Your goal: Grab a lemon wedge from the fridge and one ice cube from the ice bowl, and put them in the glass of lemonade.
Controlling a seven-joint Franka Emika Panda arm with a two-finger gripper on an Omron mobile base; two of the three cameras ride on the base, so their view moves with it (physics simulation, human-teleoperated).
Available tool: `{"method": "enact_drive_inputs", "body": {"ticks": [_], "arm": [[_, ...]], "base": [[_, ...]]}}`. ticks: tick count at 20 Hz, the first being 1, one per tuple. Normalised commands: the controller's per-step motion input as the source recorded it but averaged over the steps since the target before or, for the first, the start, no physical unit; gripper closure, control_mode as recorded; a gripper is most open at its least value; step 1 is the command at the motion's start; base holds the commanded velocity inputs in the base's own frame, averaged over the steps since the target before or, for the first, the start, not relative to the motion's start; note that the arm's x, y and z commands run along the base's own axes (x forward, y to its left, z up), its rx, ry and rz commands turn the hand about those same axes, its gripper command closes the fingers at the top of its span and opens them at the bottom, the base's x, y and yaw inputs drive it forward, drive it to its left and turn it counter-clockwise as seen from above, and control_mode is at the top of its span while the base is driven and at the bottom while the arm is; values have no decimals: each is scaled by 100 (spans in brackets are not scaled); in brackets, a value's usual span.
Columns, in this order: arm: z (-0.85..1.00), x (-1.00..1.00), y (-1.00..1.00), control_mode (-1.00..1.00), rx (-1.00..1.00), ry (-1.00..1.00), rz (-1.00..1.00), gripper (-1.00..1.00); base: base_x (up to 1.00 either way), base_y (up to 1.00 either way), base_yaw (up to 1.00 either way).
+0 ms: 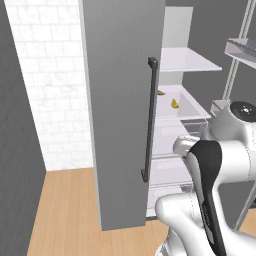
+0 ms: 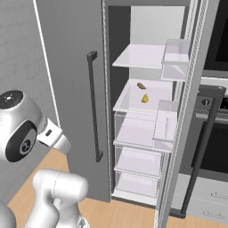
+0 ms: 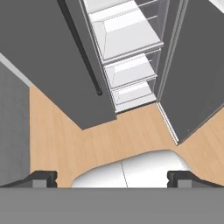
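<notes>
The fridge (image 1: 120,100) stands with its left door shut and its right door (image 2: 189,111) swung open. On its middle white shelf lies the small yellow lemon wedge (image 1: 174,103) (image 2: 145,98), with a flatter orange-brown piece (image 2: 141,85) just behind it. My gripper (image 3: 111,178) is open and holds nothing. It hangs well short of the fridge (image 3: 43,43) and points down at the wooden floor and the lower clear drawers (image 3: 129,72). The ice bowl and the glass of lemonade are out of view.
A long dark bar handle (image 1: 150,120) runs down the shut door. The open door carries clear bins (image 2: 165,124). A black-fronted oven (image 2: 216,151) stands right of the fridge. A white tiled wall (image 1: 50,100) is at the left, with wooden floor (image 3: 61,131) below.
</notes>
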Motion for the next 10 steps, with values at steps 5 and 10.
{"method": "enact_drive_inputs", "body": {"ticks": [5, 10], "arm": [[0, 0, -3, -100, 0, 0, 0, -100], [0, 0, 0, 100, 0, 0, 0, -100]], "base": [[0, 0, 0], [-1, -5, 0]]}}
